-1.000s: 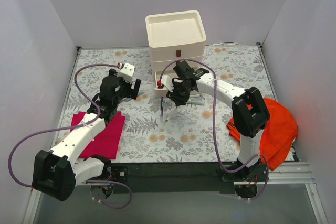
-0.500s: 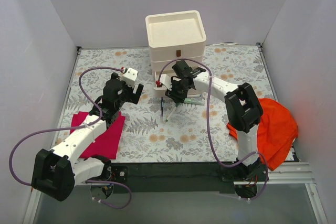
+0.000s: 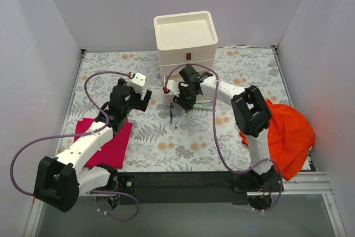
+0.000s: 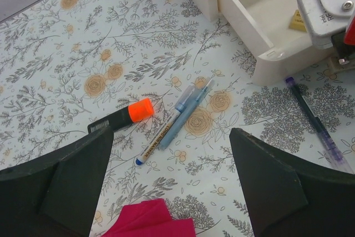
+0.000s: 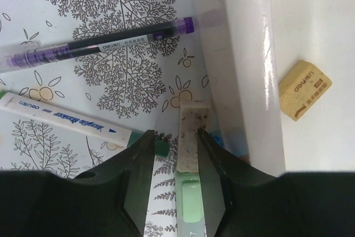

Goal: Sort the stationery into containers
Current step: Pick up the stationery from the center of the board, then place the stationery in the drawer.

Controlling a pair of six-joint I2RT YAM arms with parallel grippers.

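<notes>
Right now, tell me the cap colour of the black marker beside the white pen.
Orange cap, clearest in the left wrist view.

The counter [image 3: 150,137] bears a pale print of grey ferns, leafy trees and orange flowers. Plain white walls close it in on three sides: a back wall [image 3: 111,9], a left wall [image 3: 33,70] and a right wall [image 3: 327,54]. A black rail [image 3: 183,180] runs along its near edge. The light is even, with faint shadows.
</notes>
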